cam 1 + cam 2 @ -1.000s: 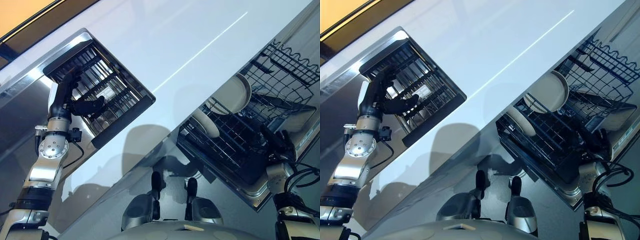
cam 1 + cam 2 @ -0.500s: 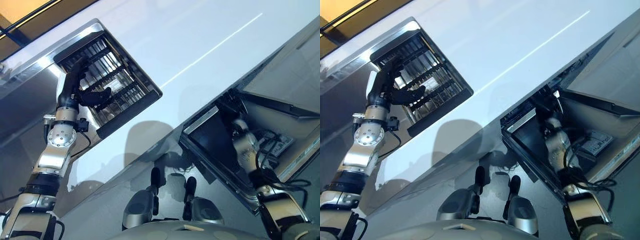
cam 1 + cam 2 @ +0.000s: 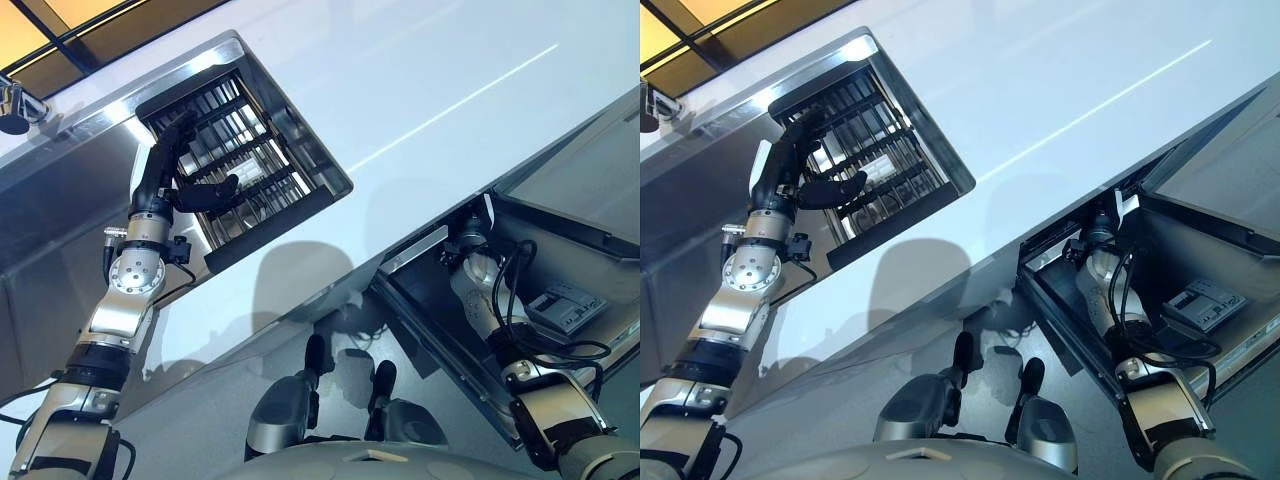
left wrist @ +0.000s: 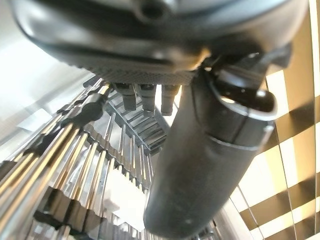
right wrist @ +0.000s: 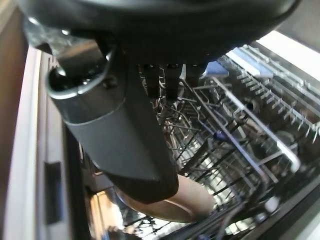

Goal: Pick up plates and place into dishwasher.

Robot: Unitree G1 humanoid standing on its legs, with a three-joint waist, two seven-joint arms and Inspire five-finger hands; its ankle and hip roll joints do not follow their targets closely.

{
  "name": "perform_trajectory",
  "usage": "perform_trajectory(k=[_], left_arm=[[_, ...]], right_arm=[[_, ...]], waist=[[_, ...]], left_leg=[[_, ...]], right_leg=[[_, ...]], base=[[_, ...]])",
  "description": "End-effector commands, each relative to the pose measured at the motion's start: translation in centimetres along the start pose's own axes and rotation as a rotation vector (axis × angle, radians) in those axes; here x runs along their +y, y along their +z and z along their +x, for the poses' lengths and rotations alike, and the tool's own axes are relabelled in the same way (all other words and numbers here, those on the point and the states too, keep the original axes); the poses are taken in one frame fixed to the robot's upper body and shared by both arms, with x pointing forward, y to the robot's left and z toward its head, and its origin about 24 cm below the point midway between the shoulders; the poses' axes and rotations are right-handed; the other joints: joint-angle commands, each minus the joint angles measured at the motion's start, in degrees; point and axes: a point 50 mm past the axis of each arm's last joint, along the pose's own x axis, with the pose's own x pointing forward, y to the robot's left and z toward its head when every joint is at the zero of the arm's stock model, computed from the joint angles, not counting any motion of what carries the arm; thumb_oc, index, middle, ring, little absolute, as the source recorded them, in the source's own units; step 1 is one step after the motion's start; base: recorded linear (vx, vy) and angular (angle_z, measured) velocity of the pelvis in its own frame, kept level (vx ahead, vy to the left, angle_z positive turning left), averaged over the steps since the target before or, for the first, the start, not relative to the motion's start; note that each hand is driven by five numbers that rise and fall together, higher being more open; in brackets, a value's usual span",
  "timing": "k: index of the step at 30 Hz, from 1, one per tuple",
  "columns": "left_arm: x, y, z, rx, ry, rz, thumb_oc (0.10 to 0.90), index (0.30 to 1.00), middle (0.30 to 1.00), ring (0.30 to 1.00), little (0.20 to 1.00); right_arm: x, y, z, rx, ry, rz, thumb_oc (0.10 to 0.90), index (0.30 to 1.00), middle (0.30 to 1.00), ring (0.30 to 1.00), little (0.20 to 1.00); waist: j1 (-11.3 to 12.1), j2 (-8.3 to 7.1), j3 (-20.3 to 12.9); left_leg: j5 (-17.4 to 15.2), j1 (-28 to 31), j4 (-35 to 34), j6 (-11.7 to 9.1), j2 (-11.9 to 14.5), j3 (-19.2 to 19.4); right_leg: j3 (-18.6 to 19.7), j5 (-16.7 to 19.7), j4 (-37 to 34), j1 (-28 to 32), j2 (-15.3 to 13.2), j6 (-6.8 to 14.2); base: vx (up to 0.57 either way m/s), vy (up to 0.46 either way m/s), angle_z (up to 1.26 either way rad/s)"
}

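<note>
My left hand [image 3: 172, 165] hovers with fingers released over the sink rack [image 3: 262, 160]; right hand [image 5: 125, 130] is inside the dishwasher [image 3: 560, 250], fingers unclear, beside a plate [image 5: 192, 197].

worktop [image 3: 420, 70] white | drying rack [image 3: 240, 170] silver, black-edged | plate [image 5: 187, 202] beige | hands dark

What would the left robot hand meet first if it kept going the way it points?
Most likely the shiny metal bars of the drying rack; the left robot hand already hovers over them, though depth is unclear.
</note>
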Motion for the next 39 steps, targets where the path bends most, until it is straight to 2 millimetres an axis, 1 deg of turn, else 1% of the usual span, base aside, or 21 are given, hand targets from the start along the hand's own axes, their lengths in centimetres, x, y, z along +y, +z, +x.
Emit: perform_trajectory(k=[1,3,6,7,9,13,19,22,25,29,32,33,35,39], left_arm=[[3.2,1.7,-1.2,-0.141,0.136,0.034,0.8,0.9,0.9,0.9,0.9],[3.8,1.7,-1.9,-0.152,0.161,0.03,0.8,0.9,0.9,0.9,0.9],[5.1,1.9,-2.9,-0.176,0.207,0.006,0.8,0.9,0.9,0.9,0.9],[5.5,2.0,-3.2,-0.186,0.222,-0.004,0.8,0.9,0.9,0.9,0.9],[6.1,2.2,-3.5,-0.207,0.258,-0.016,0.8,0.9,0.9,0.9,0.9],[7.0,2.5,-3.5,-0.23,0.312,-0.034,0.8,0.9,0.9,0.9,0.9],[8.1,3.1,-3.1,-0.264,0.355,-0.049,0.8,0.9,0.9,0.9,0.9],[8.8,3.8,-2.8,-0.293,0.368,-0.056,0.8,0.9,0.9,0.9,0.9],[9.6,4.9,-2.5,-0.343,0.389,-0.085,0.8,0.9,0.9,0.9,0.9],[10.5,7.0,-1.8,-0.431,0.417,-0.137,0.8,0.9,0.9,0.9,0.9],[10.8,8.3,-1.3,-0.488,0.43,-0.181,0.8,0.9,0.9,0.9,0.9],[10.9,8.5,-1.2,-0.501,0.433,-0.193,0.8,0.9,0.9,0.9,0.9],[10.9,8.9,-0.9,-0.517,0.442,-0.224,0.8,0.9,0.9,0.9,0.9],[11.0,9.2,-0.7,-0.529,0.459,-0.285,0.8,0.9,0.9,0.9,0.9]], right_arm=[[-4.7,7.0,-0.6,-0.378,-0.133,-0.029,0.8,0.9,0.9,0.9,0.9],[-8.0,5.9,-1.7,-0.347,-0.24,-0.064,0.8,0.9,0.9,0.9,0.9],[-12.1,4.0,-3.5,-0.281,-0.391,-0.098,0.8,0.9,0.9,0.9,0.9],[-13.2,3.5,-4.0,-0.262,-0.428,-0.096,0.8,0.9,0.9,0.9,0.9],[-15.1,2.3,-5.0,-0.204,-0.512,-0.1,0.8,0.9,0.9,0.9,0.9],[-17.2,0.2,-6.2,-0.11,-0.616,-0.075,0.8,0.9,0.9,0.9,0.9],[-18.7,-2.7,-7.2,0.026,-0.703,-0.065,0.8,0.9,0.9,0.9,0.9],[-19.1,-4.1,-7.6,0.096,-0.737,-0.047,0.8,0.9,0.9,0.9,0.9],[-19.3,-5.1,-7.7,0.163,-0.756,-0.003,0.8,0.9,0.9,0.9,0.9],[-19.0,-6.0,-7.2,0.196,-0.776,0.167,0.8,0.9,0.9,0.9,0.9],[-18.5,-6.1,-6.4,0.17,-0.748,0.363,0.8,0.9,0.9,0.9,0.9],[-18.4,-5.9,-6.1,0.154,-0.742,0.395,0.8,0.9,0.9,0.9,0.9],[-18.1,-5.9,-5.6,0.127,-0.713,0.513,0.8,0.9,0.9,0.9,0.9],[-18.4,-5.8,-5.2,0.102,-0.68,0.608,0.8,0.9,0.9,0.9,0.9]], waist=[[-2.38,-2.81,-4.92],[-3.59,-3.1,-5.01],[-5.5,-3.67,-5.19],[-5.98,-3.81,-5.23],[-7.03,-4.02,-5.17],[-8.15,-4.06,-4.84],[-8.83,-3.42,-4.85],[-8.84,-2.86,-4.62],[-8.54,-2.13,-3.46],[-7.8,-0.75,-0.64],[-7.1,0.2,1.82],[-6.89,0.56,2.6],[-6.7,1.38,3.71],[-6.51,2.81,4.95]], left_leg=[[-10.36,1.37,6.65,3.02,-3.78,3.38],[-10.69,2.13,6.15,3.31,-3.67,4.16],[-11.24,3.23,5.42,3.73,-3.47,5.52],[-11.37,3.45,5.22,3.82,-3.41,5.94],[-11.68,3.81,5.0,4.01,-3.38,6.79],[-11.98,4.08,4.56,4.15,-3.29,8.38],[-11.85,4.14,3.56,4.09,-3.44,9.88],[-12.03,3.78,3.79,4.2,-3.5,10.31],[-12.39,2.09,5.41,4.43,-3.5,10.69],[-13.4,-2.04,9.61,4.85,-3.51,10.78],[-14.71,-6.56,15.59,5.03,-3.77,10.62],[-15.18,-8.06,17.63,5.09,-3.94,10.43],[-16.29,-10.69,21.61,5.24,-4.33,10.02],[-18.04,-13.99,26.62,5.41,-5.21,9.4]], right_leg=[[2.82,-7.52,12.2,-4.78,1.05,-0.7],[3.57,-7.34,12.02,-4.64,1.17,-0.11],[5.02,-7.06,11.7,-4.61,1.51,0.74],[5.38,-6.96,11.58,-4.66,1.6,0.96],[6.3,-6.68,11.49,-4.95,1.78,1.47],[7.41,-6.11,11.32,-5.55,1.86,2.31],[8.08,-5.27,10.86,-6.29,1.58,3.48],[8.26,-5.37,11.38,-6.94,1.28,3.75],[8.3,-6.11,13.33,-8.53,0.82,3.62],[8.15,-8.1,18.13,-11.91,0.0,2.56],[7.38,-9.74,23.29,-15.27,-1.13,1.23],[7.14,-10.38,25.37,-16.63,-1.56,0.77],[6.62,-12.02,29.95,-19.3,-2.45,-0.15],[6.21,-15.2,36.93,-23.2,-3.74,-1.64]], base=[[0.0,0.05,-0.1],[0.0,0.049,-0.26],[-0.01,0.035,-0.32],[-0.04,0.026,-0.38],[-0.06,0.019,-0.27],[-0.08,0.006,-0.35],[-0.06,-0.017,-0.32],[-0.05,-0.042,-0.08],[-0.1,-0.066,-0.04],[-0.17,-0.078,-0.04],[-0.18,-0.079,0.03],[-0.14,-0.058,0.02],[-0.1,-0.035,0.04],[-0.04,-0.002,0.1]])
